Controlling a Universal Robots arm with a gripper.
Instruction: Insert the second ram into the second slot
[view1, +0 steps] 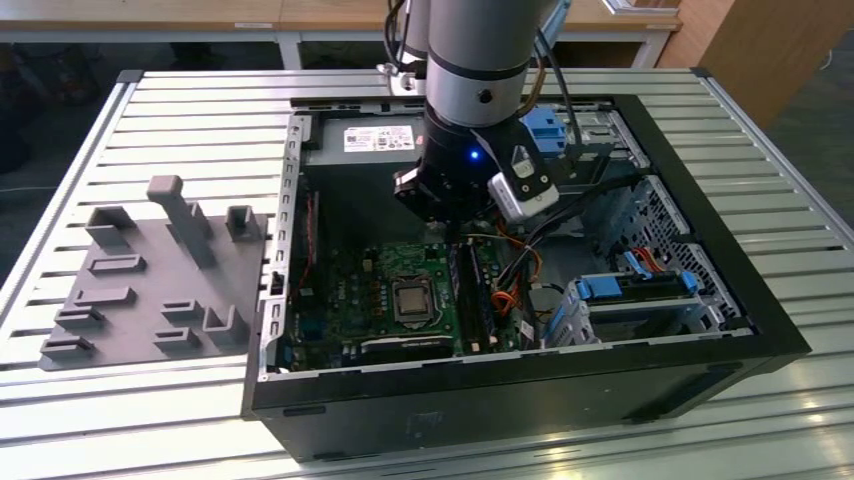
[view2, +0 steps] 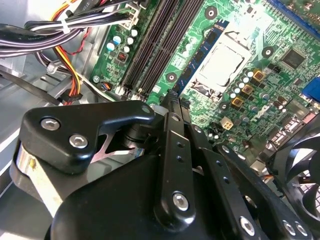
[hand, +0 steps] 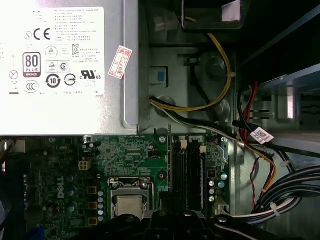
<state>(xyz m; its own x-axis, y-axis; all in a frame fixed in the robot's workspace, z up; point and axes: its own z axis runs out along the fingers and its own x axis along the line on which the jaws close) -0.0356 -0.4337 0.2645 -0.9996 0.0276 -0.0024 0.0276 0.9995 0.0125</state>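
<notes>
The gripper (view2: 171, 100) loomed closest in the second wrist view, its black fingers (view2: 172, 130) drawn together at the tips, and we saw the second ram held between them. In the middle of the exterior view it hung above the memory slots (view1: 474, 295) of the motherboard (view1: 367, 290) inside the open computer case (view1: 747, 330). A grey fixture (view1: 134, 280) sat at the exterior view's left.

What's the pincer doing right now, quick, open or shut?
Pincer: closed; it hangs above the memory slots.
</notes>
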